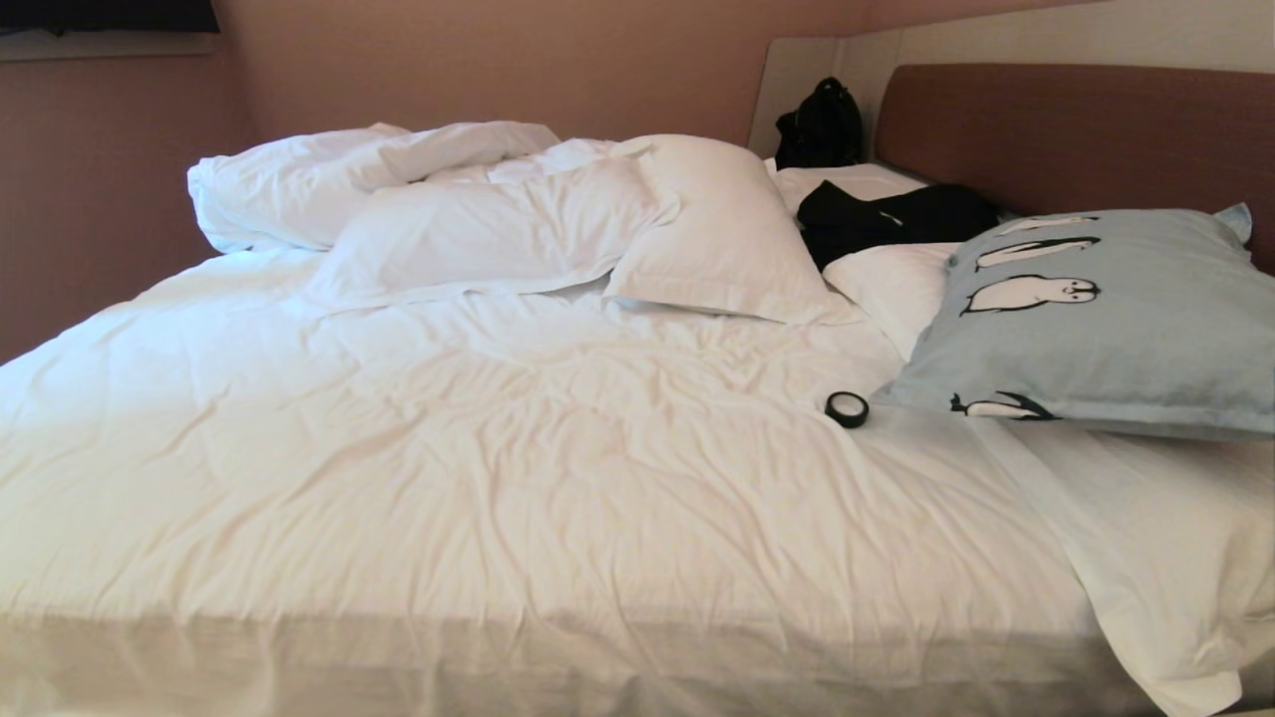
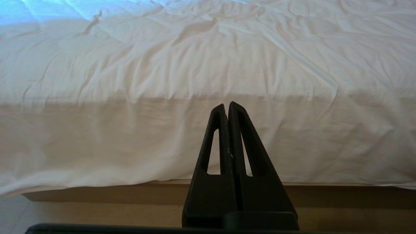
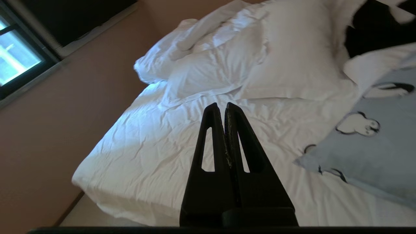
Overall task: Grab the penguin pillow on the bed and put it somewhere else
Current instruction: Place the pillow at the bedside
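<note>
Pinkish-brown walls (image 1: 498, 60), daylit window (image 3: 16, 58), pale floor (image 2: 97, 214)

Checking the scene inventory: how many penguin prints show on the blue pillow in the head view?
4, all on the penguin pillow: two near its far edge by the headboard, one mid-left, one partly seen at the near edge. More may be hidden.

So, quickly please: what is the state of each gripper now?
Left gripper: closed, holding nothing, low by the bed edge.
Right gripper: closed, holding nothing, above the bed.

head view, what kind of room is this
Most likely a bedroom, perhaps a hotel room: a large bed with rumpled white bedding, a brown padded headboard, and white pillows beside the penguin pillow.
</note>
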Tool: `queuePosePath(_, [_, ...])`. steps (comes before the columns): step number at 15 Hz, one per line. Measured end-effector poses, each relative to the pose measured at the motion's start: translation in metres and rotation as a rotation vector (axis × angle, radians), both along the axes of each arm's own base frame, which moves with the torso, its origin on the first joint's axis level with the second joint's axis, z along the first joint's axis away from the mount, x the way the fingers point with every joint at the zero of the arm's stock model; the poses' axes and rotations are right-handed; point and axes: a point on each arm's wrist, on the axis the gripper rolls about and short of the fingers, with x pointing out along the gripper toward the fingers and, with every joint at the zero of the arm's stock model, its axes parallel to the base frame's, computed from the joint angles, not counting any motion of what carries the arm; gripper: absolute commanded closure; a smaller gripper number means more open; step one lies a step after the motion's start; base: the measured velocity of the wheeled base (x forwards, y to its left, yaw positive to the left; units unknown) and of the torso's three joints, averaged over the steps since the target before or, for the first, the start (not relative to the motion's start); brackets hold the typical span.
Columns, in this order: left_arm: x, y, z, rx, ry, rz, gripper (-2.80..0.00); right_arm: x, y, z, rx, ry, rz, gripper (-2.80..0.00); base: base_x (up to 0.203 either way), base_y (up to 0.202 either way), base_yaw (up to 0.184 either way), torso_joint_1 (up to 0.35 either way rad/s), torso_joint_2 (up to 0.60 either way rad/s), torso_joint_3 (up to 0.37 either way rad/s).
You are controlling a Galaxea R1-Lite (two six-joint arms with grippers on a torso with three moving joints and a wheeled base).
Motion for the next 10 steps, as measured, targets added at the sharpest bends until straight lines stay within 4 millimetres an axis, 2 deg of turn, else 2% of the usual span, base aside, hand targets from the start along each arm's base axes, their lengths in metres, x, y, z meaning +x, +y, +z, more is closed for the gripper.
queuePosePath(4, [0.0, 0.0, 0.0, 0.0, 0.0, 0.0, 0.0, 0.002, -0.001, 0.002, -0.054, -0.133, 0.116, 0.0, 0.0, 0.0, 0.0, 0.0, 0.0, 0.0])
queuePosePath(10, [0.0, 0.0, 0.0, 0.0, 0.0, 0.0, 0.0, -0.006, 0.014, 0.004, -0.228, -0.346, 0.121, 0.0, 0.0, 0.0, 0.0, 0.0, 0.0, 0.0])
